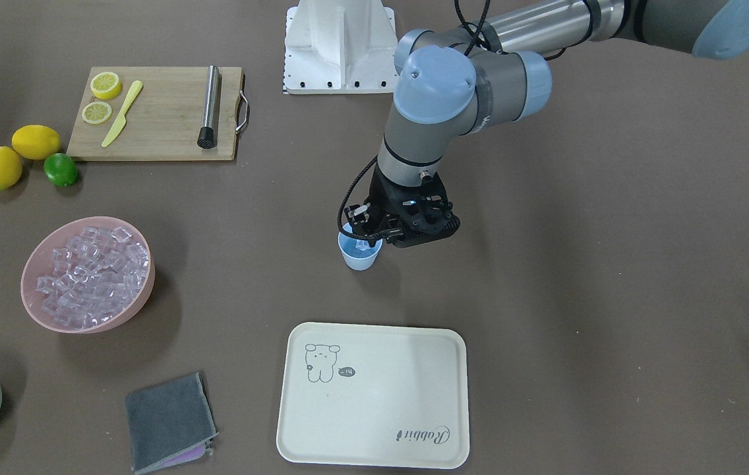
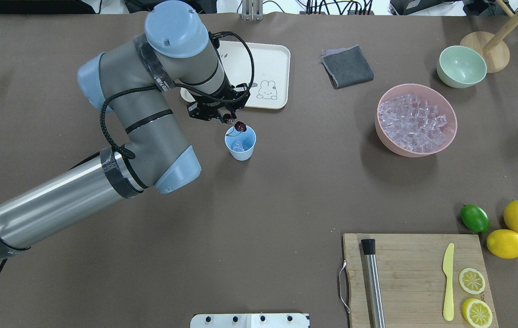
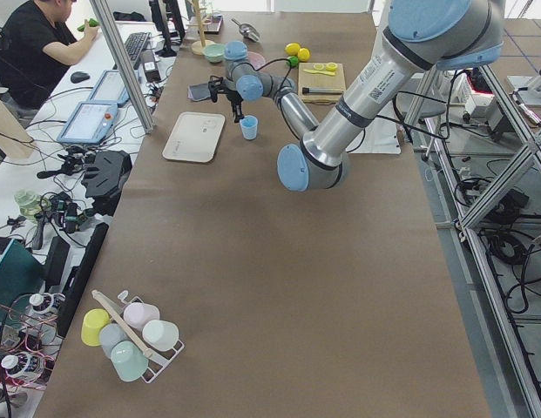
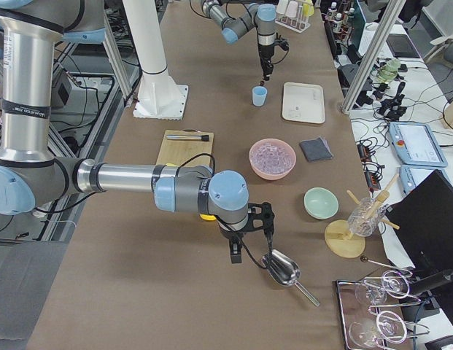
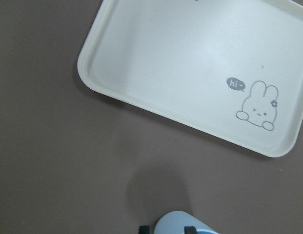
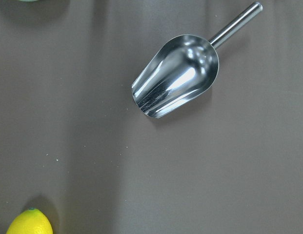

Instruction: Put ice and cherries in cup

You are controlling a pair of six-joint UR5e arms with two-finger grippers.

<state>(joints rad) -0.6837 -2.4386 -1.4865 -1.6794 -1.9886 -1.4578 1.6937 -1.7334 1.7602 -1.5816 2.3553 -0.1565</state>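
Left gripper (image 2: pixel 229 117), jaws clamped on cherries (image 2: pixel 240 126), is hovering over light-blue cup (image 2: pixel 241 155) containing ice (image 2: pixel 238 146); right gripper (image 4: pixel 237 251) is hanging beside steel scoop (image 4: pixel 283 268), jaws open.

cup (image 2: pixel 241 153) light blue | cherries (image 2: pixel 240 126) dark red | ice (image 2: pixel 416 119) clear | bowl (image 2: pixel 390 145) pink | tray (image 2: pixel 263 59) cream, rabbit print
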